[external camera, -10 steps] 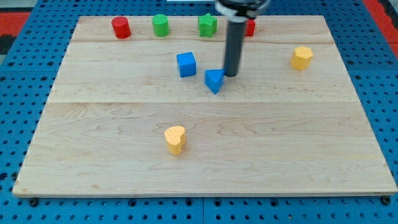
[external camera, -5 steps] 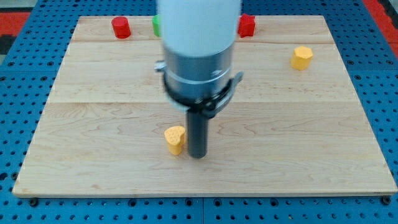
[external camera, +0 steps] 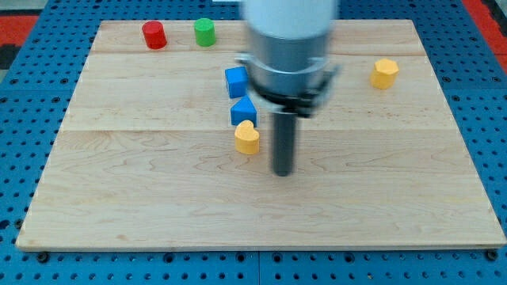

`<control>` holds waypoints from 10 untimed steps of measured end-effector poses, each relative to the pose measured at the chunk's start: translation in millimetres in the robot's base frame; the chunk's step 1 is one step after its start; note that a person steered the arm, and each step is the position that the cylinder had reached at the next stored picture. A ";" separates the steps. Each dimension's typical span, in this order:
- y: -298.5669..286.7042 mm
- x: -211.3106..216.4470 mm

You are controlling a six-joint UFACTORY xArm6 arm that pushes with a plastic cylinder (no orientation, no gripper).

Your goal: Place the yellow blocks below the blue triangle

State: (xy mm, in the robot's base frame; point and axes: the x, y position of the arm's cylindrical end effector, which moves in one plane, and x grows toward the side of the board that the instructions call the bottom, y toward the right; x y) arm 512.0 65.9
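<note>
Camera view: my tip [external camera: 282, 171] sits right of and below the yellow heart block [external camera: 247, 138], which touches the blue triangle [external camera: 243, 111] above it; no claw on this rig.

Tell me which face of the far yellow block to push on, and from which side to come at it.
Contact the yellow block on its view's-right face, coming round from the right. It must travel left and down to sit below the blue triangle; my tip is now far left of it.
</note>
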 end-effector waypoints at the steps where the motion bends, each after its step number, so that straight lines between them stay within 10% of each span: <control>1: 86.4 -64.7; 3: 200.6 -206.6; 6: 83.6 -49.3; 10: 21.1 37.9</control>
State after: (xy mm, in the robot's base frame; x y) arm 549.9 86.9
